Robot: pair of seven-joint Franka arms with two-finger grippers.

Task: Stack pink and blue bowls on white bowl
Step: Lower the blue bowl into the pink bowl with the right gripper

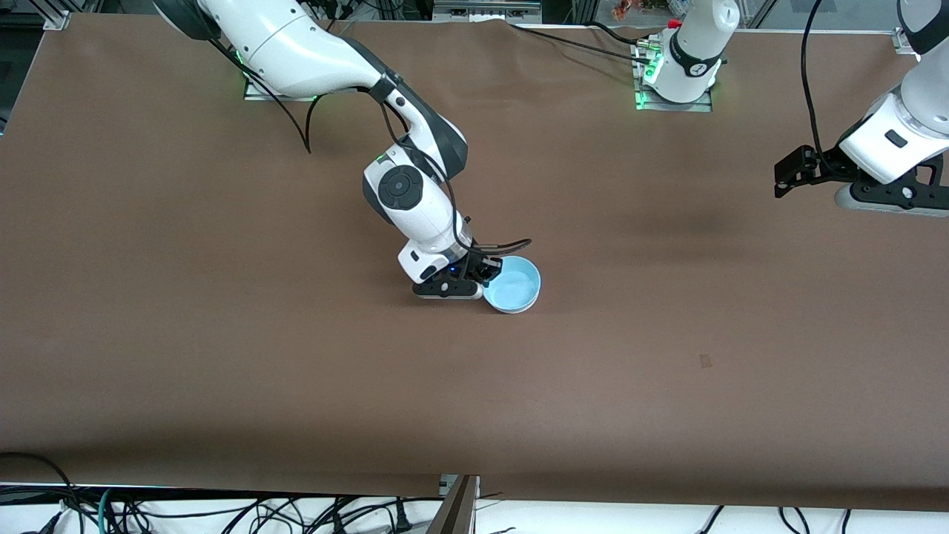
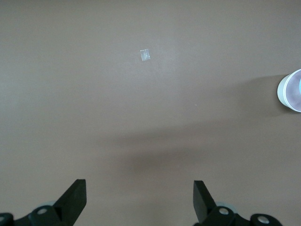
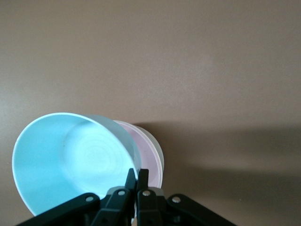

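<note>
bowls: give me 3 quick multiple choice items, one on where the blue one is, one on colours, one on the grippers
1. Where is the blue bowl?
A. over the pink bowl, tilted
B. alone at the table's edge
C. under the left gripper

2. What colour is the bowl right under the pink bowl?
A. green
B. white
C. black

3. How is the right gripper?
A. wide open
B. out of view
C. shut on the blue bowl's rim

Key: 1 A, the right wrist view shows it tilted above the pink one; 2 B, the white bowl peeks out beneath; 3 C, its fingers pinch the rim, while the left gripper waits open.
</note>
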